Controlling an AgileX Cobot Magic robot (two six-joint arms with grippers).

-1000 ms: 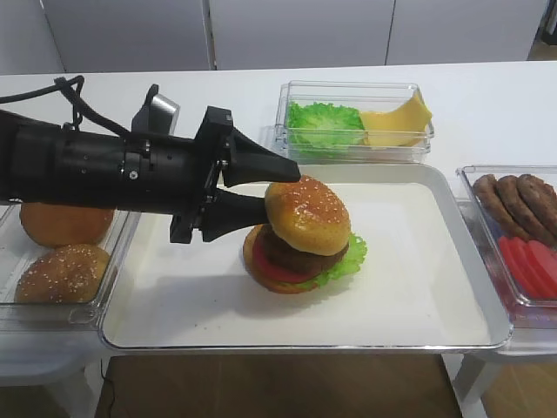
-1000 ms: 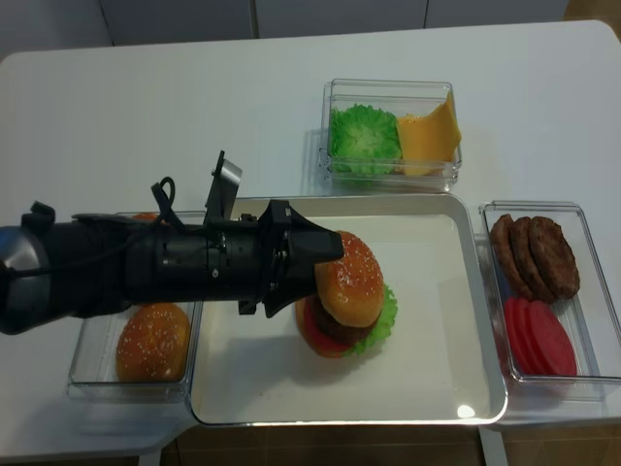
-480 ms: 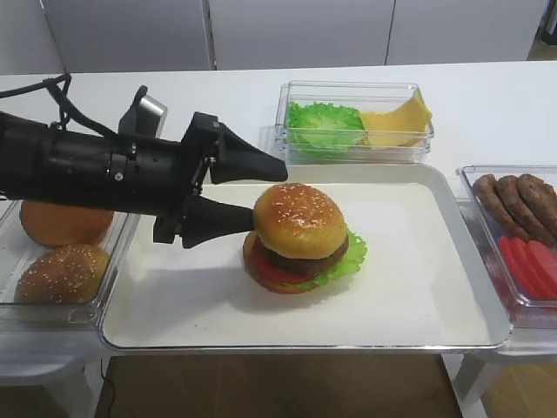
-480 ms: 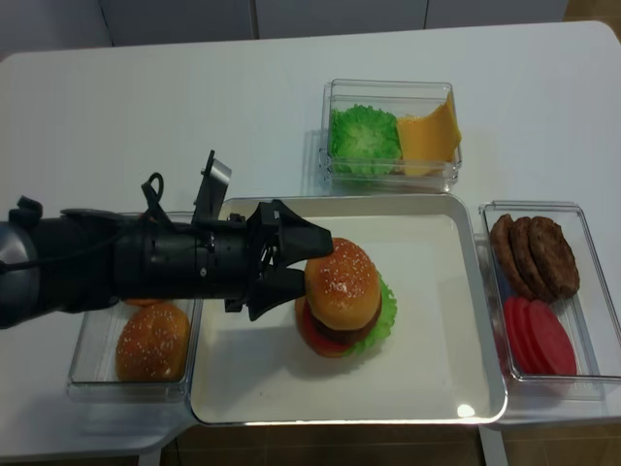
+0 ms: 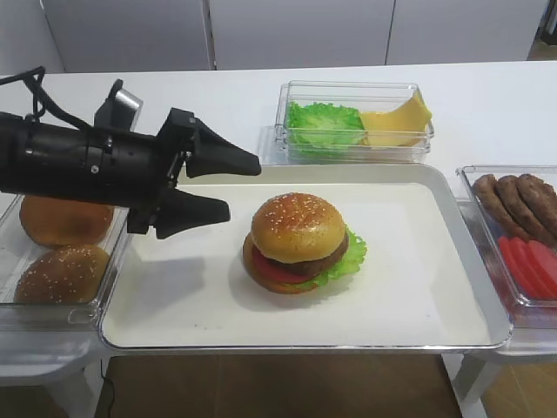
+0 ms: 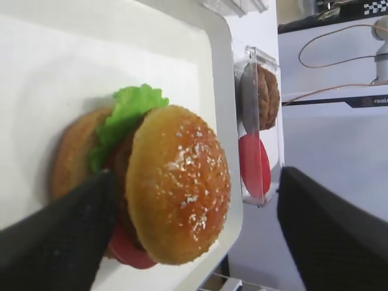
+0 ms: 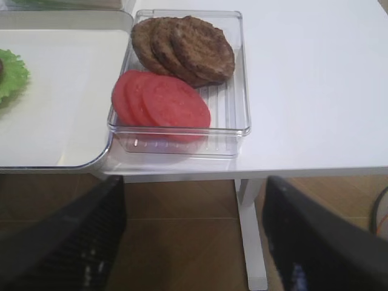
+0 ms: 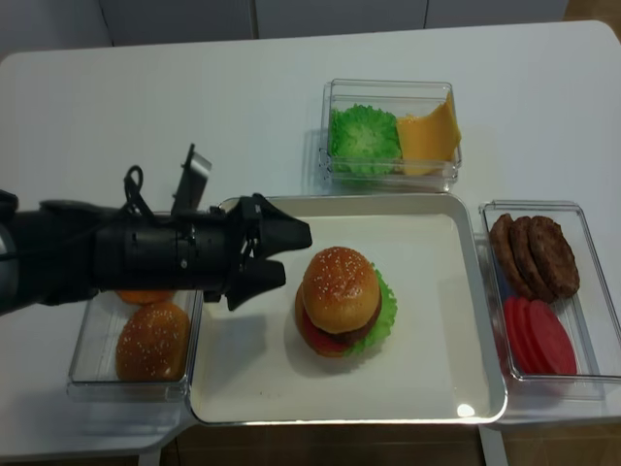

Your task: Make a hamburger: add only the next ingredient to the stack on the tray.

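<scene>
- Exterior high view: the sesame bun top (image 5: 297,228) sits on the stack (image 5: 300,261), which rests about in the middle of the cream tray (image 5: 418,287). The left gripper (image 5: 222,185) hangs spread wide and empty just left of the burger, apart from it, over the tray's left part. Bare tray floor lies to the right of the stack and in front of it. A clear bin of buns (image 5: 61,270) butts against the tray's left rim, a bin of lettuce and cheese (image 5: 357,122) stands behind the far rim, and a bin of patties and tomato slices (image 5: 522,235) stands at the right rim.
- Right wrist view: the right gripper's two dark fingers (image 7: 315,242) stand wide apart with nothing between them, hanging off the table's front edge. The patty and tomato bin sits just beside the tray's corner; white tabletop (image 7: 315,91) spreads to its right.
- Left wrist view: both dark fingers frame the burger without touching it; the seeded top covers the patty, lettuce frilling out at one side.
- Realsense overhead view: the gripper's tips point at the stack from the left, a strip of tray between them.
</scene>
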